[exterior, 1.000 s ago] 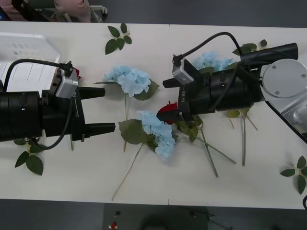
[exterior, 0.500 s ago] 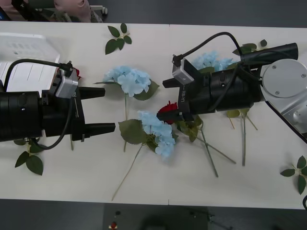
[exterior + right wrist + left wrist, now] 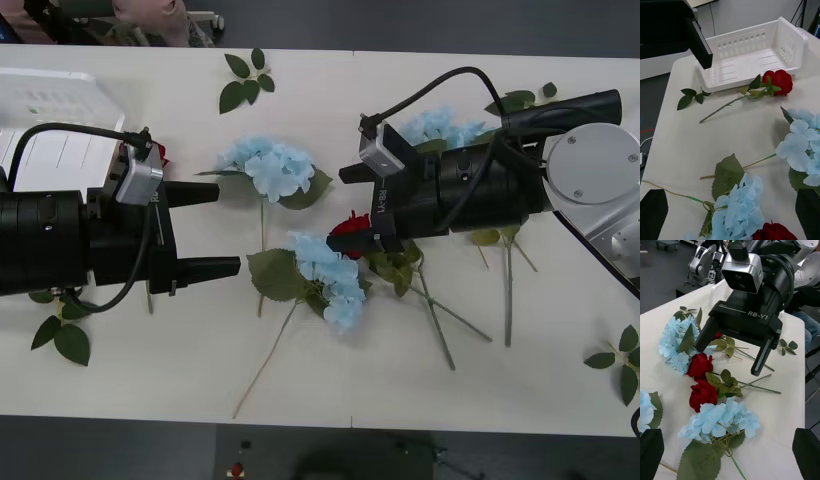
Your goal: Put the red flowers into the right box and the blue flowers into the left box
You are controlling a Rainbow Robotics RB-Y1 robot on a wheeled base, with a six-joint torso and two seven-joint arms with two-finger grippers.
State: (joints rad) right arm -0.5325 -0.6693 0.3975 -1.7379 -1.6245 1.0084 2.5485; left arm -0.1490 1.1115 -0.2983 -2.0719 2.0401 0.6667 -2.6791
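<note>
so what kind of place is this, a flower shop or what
More likely a robotics lab or test room: artificial flowers lie loose on a plain white table, another robot stands behind, and the floor is bare and dark.

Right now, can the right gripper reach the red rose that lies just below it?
Probably yes. The right gripper hovers open directly over the red rose, and nothing covers the bloom. The blue hydrangea beside it crowds one side and might get pinched too.
</note>
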